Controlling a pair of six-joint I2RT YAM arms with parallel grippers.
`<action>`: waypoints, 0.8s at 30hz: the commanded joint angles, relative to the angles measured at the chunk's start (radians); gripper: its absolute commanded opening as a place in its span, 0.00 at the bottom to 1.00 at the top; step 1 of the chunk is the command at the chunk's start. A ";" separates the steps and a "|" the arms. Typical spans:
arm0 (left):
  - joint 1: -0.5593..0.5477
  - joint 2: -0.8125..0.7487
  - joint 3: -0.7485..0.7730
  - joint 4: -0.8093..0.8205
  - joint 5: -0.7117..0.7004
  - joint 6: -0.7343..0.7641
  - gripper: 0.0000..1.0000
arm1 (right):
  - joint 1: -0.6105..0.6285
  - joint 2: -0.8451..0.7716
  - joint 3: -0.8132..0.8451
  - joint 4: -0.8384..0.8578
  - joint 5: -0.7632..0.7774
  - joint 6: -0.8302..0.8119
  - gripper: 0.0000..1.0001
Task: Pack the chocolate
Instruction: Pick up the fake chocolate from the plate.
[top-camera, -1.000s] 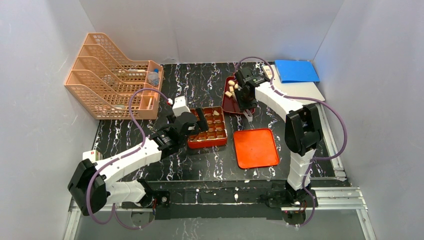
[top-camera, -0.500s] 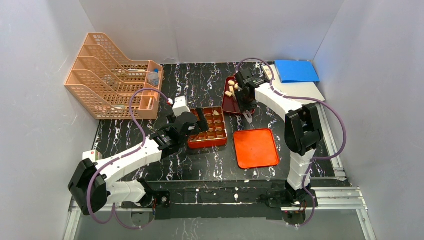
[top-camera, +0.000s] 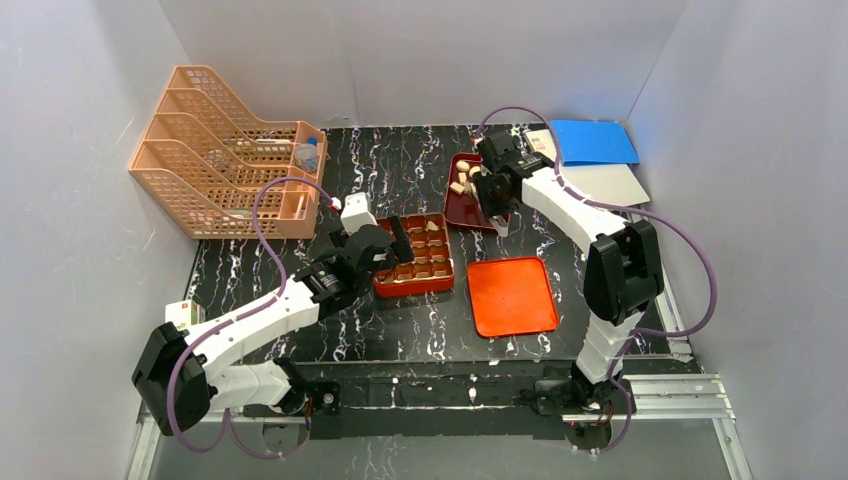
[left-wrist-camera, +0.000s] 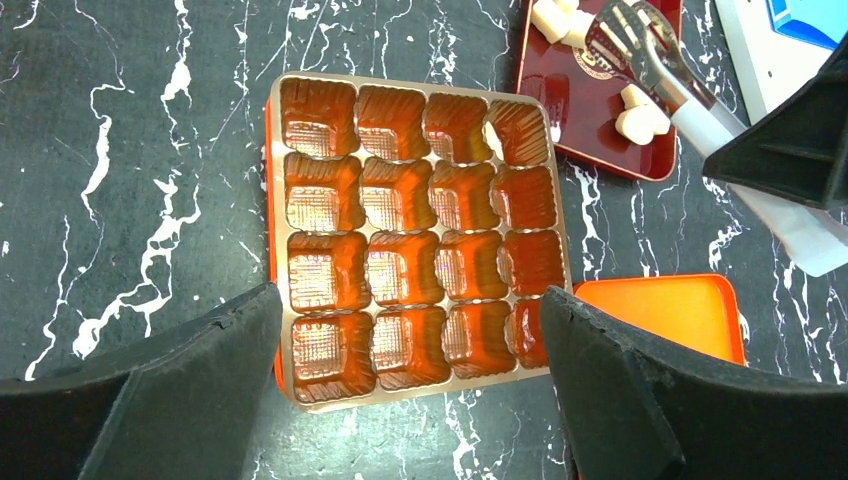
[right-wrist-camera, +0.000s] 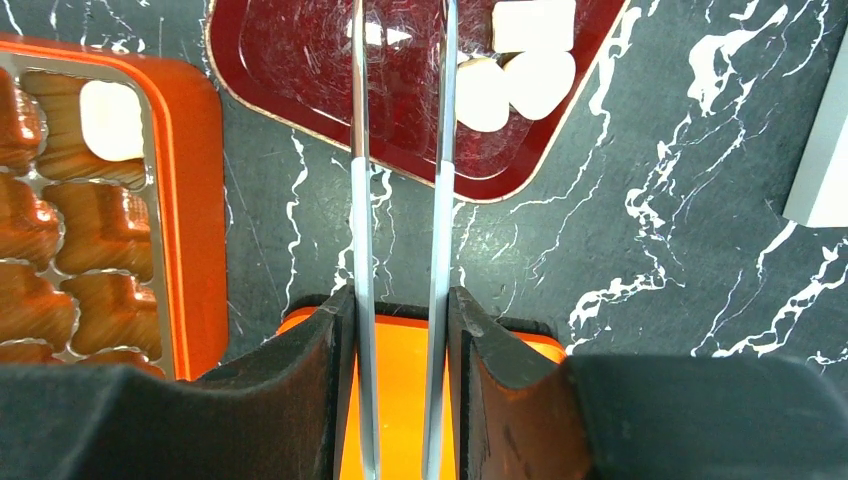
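I am seeing small, pale cream chocolate pieces lying loose in the dark red tray, a blocky one touching two rounded ones near its edge. Another piece is sitting in an edge compartment of the orange-red box.

Since a second ago, the right arm is swung outward: its dark elbow is now set farther right and a little nearer the front edge, and its purple cable is bowed wider toward the right wall. The right gripper, clamped on the metal tongs, is carried slightly rightward and back over the dark red tray. The left arm is shifted a little leftward, and the left gripper with it.
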 joint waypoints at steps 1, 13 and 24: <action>0.007 -0.033 0.031 -0.024 -0.039 0.003 0.97 | -0.002 -0.067 -0.007 0.032 0.001 -0.001 0.01; 0.007 -0.056 0.074 -0.064 -0.074 0.026 0.97 | 0.025 -0.157 0.005 -0.006 -0.061 0.001 0.01; 0.007 -0.074 0.097 -0.089 -0.079 0.026 0.97 | 0.216 -0.177 0.059 -0.093 0.028 0.010 0.01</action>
